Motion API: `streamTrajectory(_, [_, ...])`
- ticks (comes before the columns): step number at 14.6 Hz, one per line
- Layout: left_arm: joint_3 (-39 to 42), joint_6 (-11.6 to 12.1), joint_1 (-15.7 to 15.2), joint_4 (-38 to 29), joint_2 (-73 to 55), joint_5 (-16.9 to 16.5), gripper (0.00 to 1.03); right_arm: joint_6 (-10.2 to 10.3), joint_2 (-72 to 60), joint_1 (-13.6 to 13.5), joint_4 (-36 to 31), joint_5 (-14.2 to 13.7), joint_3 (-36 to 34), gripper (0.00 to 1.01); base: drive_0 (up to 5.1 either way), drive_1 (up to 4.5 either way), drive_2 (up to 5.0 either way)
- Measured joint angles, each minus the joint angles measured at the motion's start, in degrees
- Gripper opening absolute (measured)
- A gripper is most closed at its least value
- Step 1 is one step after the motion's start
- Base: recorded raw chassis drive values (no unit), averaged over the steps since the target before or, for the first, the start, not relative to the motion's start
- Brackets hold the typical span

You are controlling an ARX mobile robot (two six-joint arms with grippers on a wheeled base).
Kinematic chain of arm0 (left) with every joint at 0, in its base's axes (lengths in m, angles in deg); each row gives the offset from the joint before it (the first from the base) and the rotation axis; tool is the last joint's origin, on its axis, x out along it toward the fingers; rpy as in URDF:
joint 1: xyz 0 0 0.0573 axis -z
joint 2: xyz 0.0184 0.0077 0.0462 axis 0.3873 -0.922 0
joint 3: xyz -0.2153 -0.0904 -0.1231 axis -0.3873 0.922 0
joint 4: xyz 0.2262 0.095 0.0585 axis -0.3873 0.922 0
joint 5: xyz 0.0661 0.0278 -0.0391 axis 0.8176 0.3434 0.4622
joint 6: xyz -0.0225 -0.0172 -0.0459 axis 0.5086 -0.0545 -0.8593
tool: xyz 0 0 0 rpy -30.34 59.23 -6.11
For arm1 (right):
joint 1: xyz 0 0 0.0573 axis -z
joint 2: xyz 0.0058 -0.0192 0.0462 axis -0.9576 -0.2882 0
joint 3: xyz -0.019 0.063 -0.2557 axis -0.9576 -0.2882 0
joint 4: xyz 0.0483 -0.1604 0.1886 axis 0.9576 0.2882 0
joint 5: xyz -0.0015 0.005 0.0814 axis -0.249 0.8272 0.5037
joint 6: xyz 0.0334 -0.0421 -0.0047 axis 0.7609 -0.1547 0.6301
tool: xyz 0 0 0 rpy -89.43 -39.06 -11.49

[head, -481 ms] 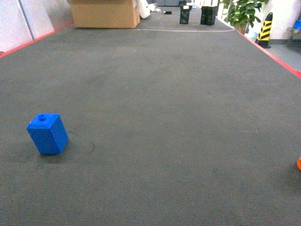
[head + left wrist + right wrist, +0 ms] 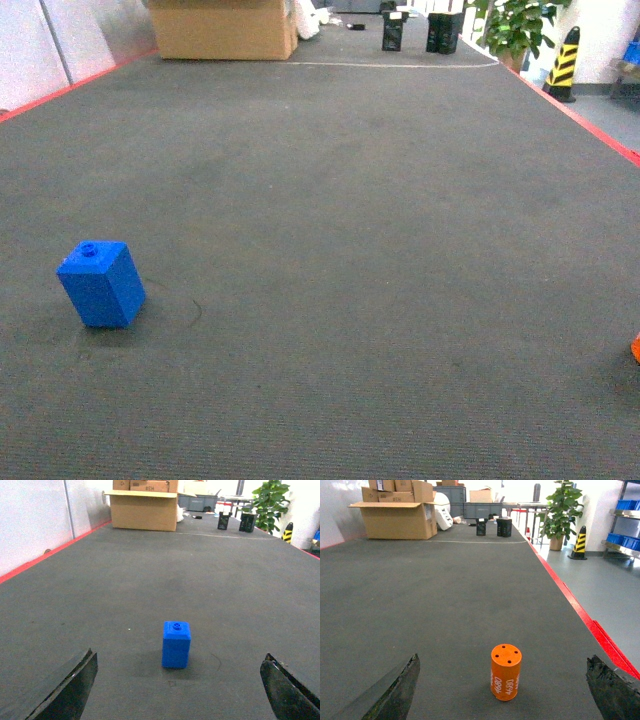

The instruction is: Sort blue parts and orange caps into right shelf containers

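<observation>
A blue part (image 2: 100, 285), a box-shaped block with a round stud on top, stands upright on the dark mat at the left. In the left wrist view the blue part (image 2: 176, 644) sits a little ahead of my left gripper (image 2: 179, 653), centred between its wide-open fingers (image 2: 70, 690). An orange cap (image 2: 506, 672), a cylinder marked 4680, stands upright ahead of my open right gripper (image 2: 502, 658); in the head view only a sliver of the orange cap (image 2: 636, 347) shows at the right edge. Blue shelf containers (image 2: 626, 504) sit on a steel shelf (image 2: 620, 547) far right. Neither gripper appears in the head view.
A red border (image 2: 590, 120) marks the mat's right edge, with grey floor beyond. At the far end stand a cardboard box (image 2: 222, 28), two black bins (image 2: 393, 30), a potted plant (image 2: 515, 25) and a yellow-black cone (image 2: 563, 65).
</observation>
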Motion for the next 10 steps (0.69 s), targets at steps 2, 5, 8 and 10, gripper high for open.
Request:
streamTrajectory(2, [0.0,-0.02,0.0,0.0,0.0,0.0,0.98,0.0,0.0,0.0,0.0,0.0,0.0,0.98,0.0,0.0,0.0])
streamTrajectory(5, [0.0,-0.02,0.0,0.0,0.0,0.0,0.98,0.0,0.0,0.0,0.0,0.0,0.0,0.98,0.0,0.0,0.0])
streamTrajectory(8, [0.0,-0.02,0.0,0.0,0.0,0.0,0.98,0.0,0.0,0.0,0.0,0.0,0.0,0.98,0.0,0.0,0.0])
streamTrajectory(10, [0.0,0.0,0.0,0.0,0.0,0.0,0.98,0.0,0.0,0.0,0.0,0.0,0.0,0.98,0.0,0.0,0.0])
